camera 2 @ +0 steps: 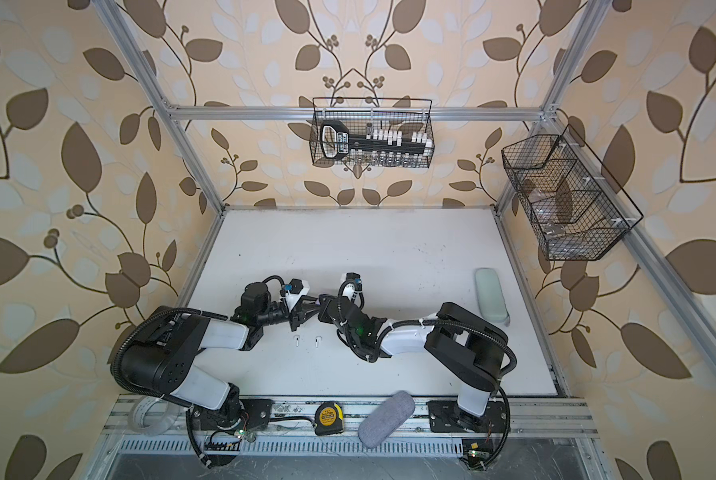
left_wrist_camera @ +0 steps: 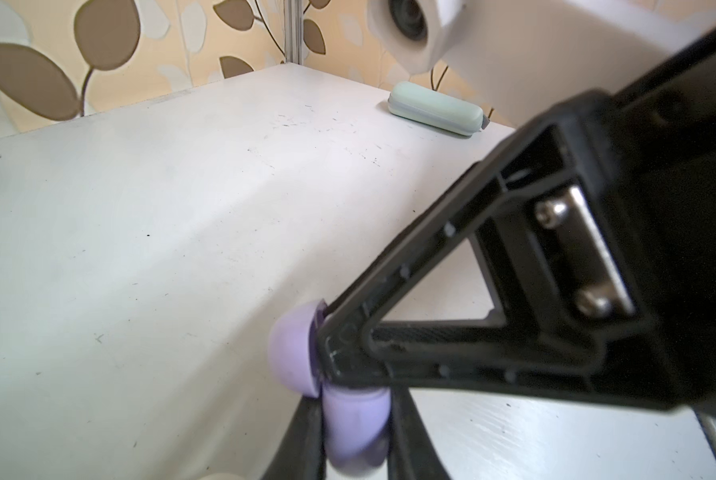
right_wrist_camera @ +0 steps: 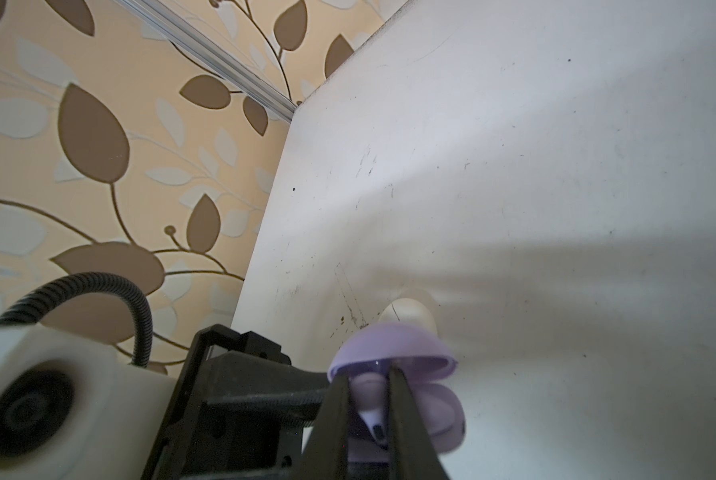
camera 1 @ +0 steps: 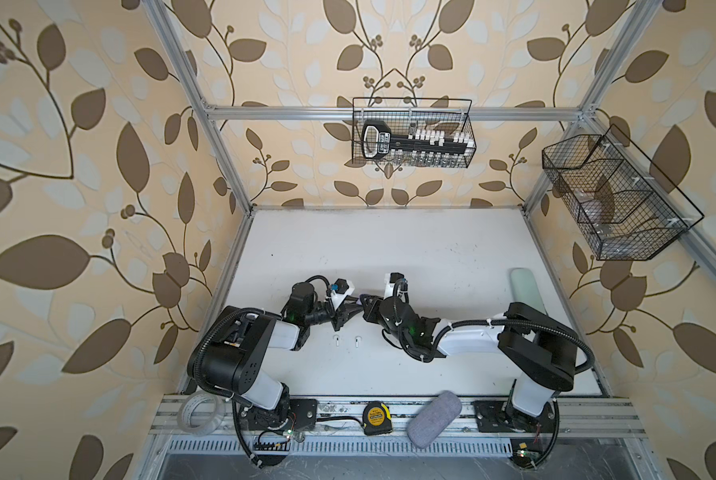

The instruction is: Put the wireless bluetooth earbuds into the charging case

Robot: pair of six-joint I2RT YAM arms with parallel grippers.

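Two end effectors meet over the middle of the worktop (camera 1: 431, 249), and that closeness is the main worry. The left end effector (left_wrist_camera: 356, 419) is clamped on the body of the lavender charging case (right_wrist_camera: 391, 349), whose lid stands swung up. The right end effector (right_wrist_camera: 368, 376) pinches a lavender earbud (right_wrist_camera: 372, 415) by its stem, right at the case's mouth. I cannot tell whether the bud is seated in its well.

If it is let go tilted or off-line, I expect it to tip out and drop onto the worktop. Too hard a push could twist the case in the left grip, and the right fingers (right_wrist_camera: 406, 415) could knock the lid on pulling back. The black frames nearly touch, so a small sideways slip could bump them.

Two white earbuds (camera 1: 336, 340) lie side by side near the arms on the robot's side, close enough to be swept by a low elbow. A white round case (right_wrist_camera: 408, 316) rests just beyond the lavender one. The mint case (camera 1: 524, 291), grey pouch (camera 1: 433, 417) and tape measure (camera 1: 377, 417) sit well apart, out of the way.
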